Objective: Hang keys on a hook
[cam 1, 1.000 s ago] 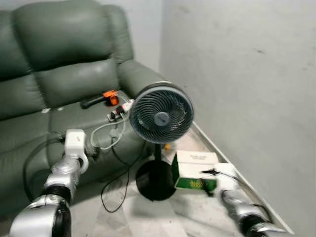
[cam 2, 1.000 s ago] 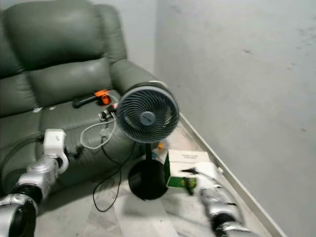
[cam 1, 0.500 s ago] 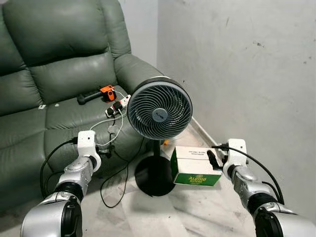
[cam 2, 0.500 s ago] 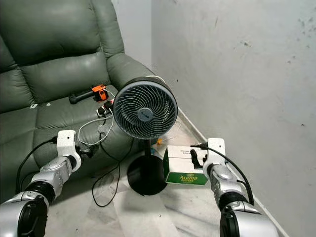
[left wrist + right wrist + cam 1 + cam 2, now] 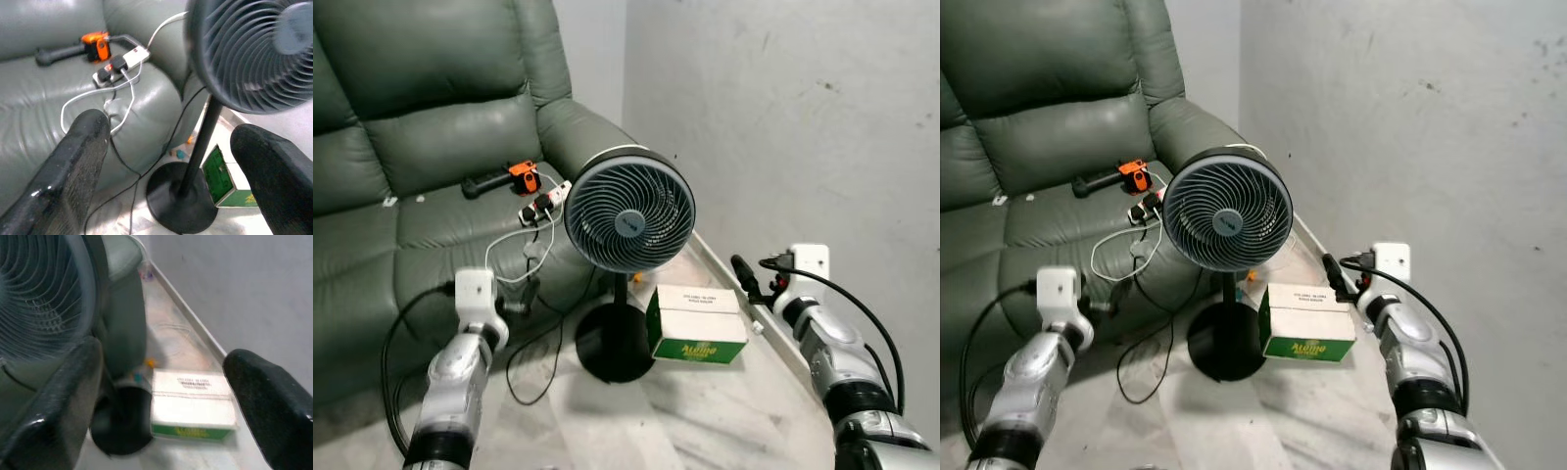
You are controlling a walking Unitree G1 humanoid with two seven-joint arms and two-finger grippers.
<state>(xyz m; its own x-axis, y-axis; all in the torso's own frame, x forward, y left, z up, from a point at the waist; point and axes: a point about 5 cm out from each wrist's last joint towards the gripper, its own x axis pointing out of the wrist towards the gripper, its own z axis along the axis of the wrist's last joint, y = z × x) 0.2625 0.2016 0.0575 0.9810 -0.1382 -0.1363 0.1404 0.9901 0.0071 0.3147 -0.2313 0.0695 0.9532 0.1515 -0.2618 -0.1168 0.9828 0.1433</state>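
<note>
A black fan [image 5: 628, 210] and a green-white box [image 5: 697, 324] stand before the sofa [image 5: 431, 147]. Both pincers, left [image 5: 166, 161] and right [image 5: 161, 382], have fingers apart, now raised higher. I cannot see keys.

A dark green leather sofa [image 5: 431, 127] stands against a grey wall [image 5: 783, 117]. On its seat lie an orange and black tool [image 5: 505, 179] and a white power strip [image 5: 544, 203] with plugs in it; a white cable [image 5: 514, 257] loops down over the front of the cushion, and a black cable [image 5: 524, 377] trails onto the pale floor [image 5: 666, 421]. A black pedestal fan [image 5: 629, 210] stands on its round base [image 5: 609, 346] just in front of the sofa's arm. A white and green box [image 5: 696, 324] sits on the floor beside the base, near the wall
</note>
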